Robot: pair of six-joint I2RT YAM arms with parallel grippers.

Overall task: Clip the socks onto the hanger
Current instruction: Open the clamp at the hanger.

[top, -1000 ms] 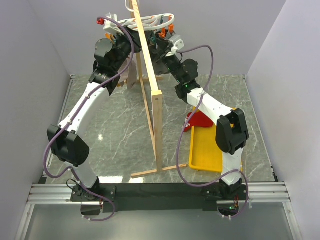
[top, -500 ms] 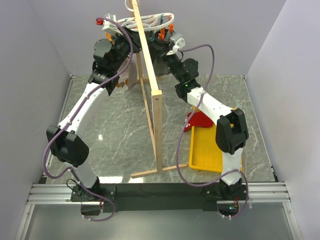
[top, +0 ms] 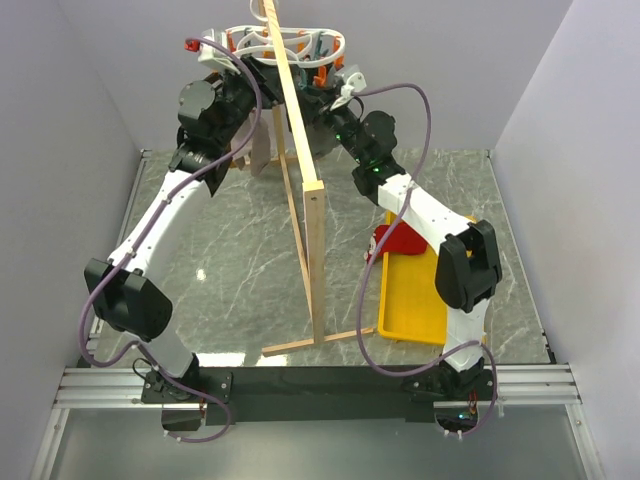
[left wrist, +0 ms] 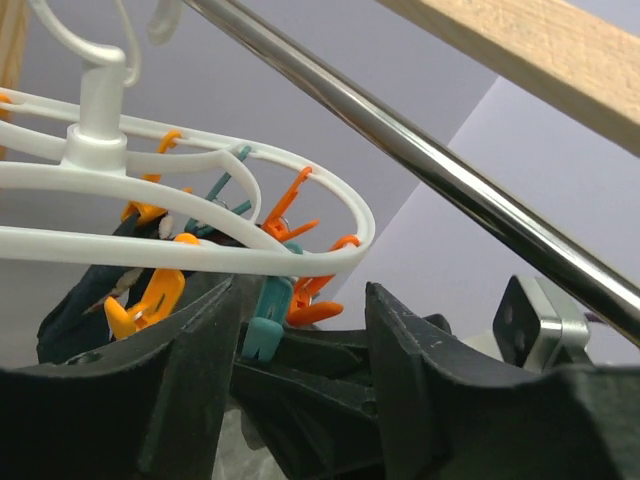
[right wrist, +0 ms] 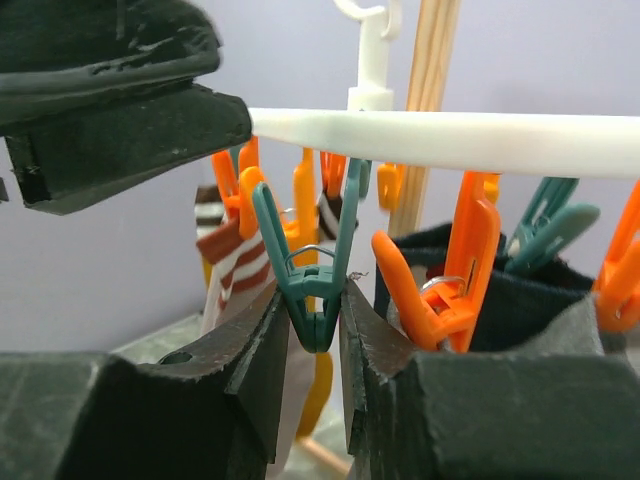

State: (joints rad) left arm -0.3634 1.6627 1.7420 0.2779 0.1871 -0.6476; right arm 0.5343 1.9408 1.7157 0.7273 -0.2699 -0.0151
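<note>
The white hanger (top: 285, 40) with orange and teal clips hangs at the top of the wooden rack. It also shows in the left wrist view (left wrist: 200, 255) and in the right wrist view (right wrist: 450, 140). My right gripper (right wrist: 313, 300) is shut on a teal clip (right wrist: 318, 275), one finger touching each side; in the top view it (top: 322, 88) is under the hanger's right side. My left gripper (left wrist: 305, 290) is open and empty, just below the hanger ring with another teal clip (left wrist: 265, 325) between its fingers. A red sock (top: 395, 240) lies at the far end of the yellow tray.
The tall wooden rack (top: 300, 150) stands between the arms, its metal rod (left wrist: 430, 170) just above my left gripper. The yellow tray (top: 410, 300) lies on the right. A brown striped sock (right wrist: 235, 255) and a dark sock (right wrist: 520, 290) hang from clips.
Both grippers have barely moved. The hanger has barely shifted. The red sock has not moved.
</note>
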